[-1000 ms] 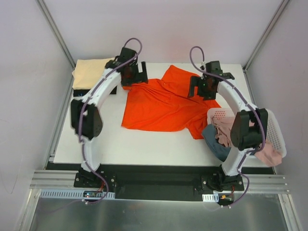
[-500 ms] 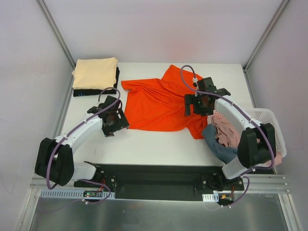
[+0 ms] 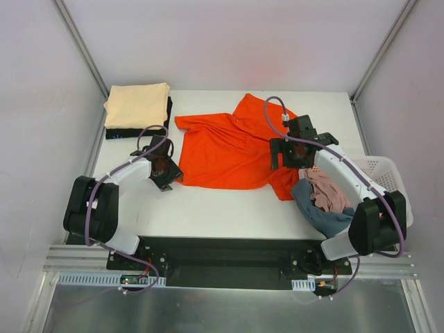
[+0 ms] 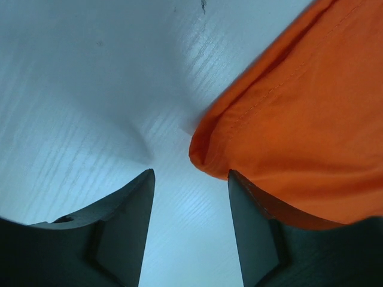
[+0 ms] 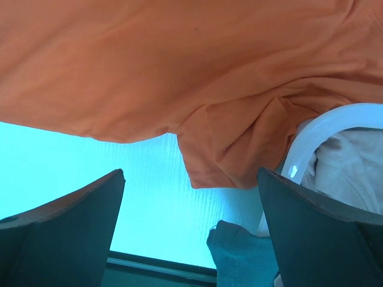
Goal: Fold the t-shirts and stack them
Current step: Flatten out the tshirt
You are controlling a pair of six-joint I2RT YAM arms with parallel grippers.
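Hiding under the right gripper (image 3: 291,154): a patch of the orange-red t-shirt (image 3: 229,149) in the overhead view. The gripper's own camera cuts both fingers off at the bottom edge.
Orange-red t-shirt: spread on the white table (image 3: 208,205) between the two arms. It is soft, matte and creased, with a stitched hem rolled at its near-left corner (image 4: 206,149) and a bunched sleeve (image 5: 239,149) on the basket side.
Left gripper (image 4: 190,179): jaws parted, with only bare table in the gap. The hem corner lies just ahead, and cloth meets the right finger (image 4: 251,227). From above the fingertips are hard to make out under the black body (image 3: 166,172).
Right gripper, wrist view (image 5: 190,179): jaws wide apart over the sleeve, holding nothing.
Basket (image 3: 392,173): white plastic lattice, partly covered by the right arm. Its smooth curved rim (image 5: 317,128) shows beside the sleeve.
Pink t-shirt (image 3: 326,191) and dusty blue t-shirt (image 3: 322,216): crumpled and spilling over the basket's near-left edge, their shapes unclear.
Cream t-shirt (image 3: 139,104): folded into a neat square at the far left corner.
Black t-shirt (image 3: 135,132): beneath the cream one, with only its edges visible.
Table grain: fine parallel lines, seen in the left wrist view.
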